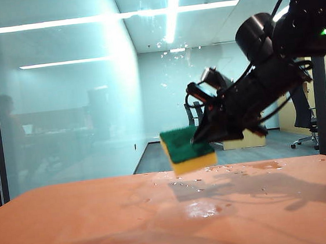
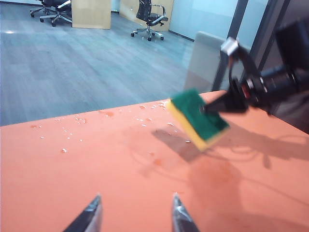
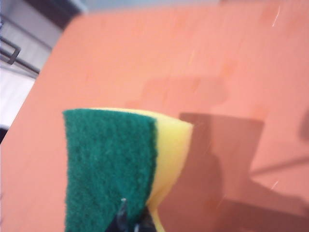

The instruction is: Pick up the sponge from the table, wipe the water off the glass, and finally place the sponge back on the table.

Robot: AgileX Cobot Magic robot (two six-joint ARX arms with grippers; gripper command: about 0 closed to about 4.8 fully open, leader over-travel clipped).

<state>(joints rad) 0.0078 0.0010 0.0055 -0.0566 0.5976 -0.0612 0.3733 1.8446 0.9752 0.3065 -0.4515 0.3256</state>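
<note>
Exterior view: the sponge (image 1: 187, 149) hangs right of centre, clear of the orange counter (image 1: 75, 230), green face tilted up and yellow foam beneath. The right gripper (image 1: 206, 135) pinches its edge, fingers closed on it, the black arm reaching down from the upper right. Droplets of water (image 1: 198, 210) glint on the counter under it. Behind stands the glass (image 1: 67, 97). The left gripper (image 2: 135, 212) waits at the lower edge of its wrist view, fingers (image 2: 179, 215) spread apart, holding nothing.
</note>
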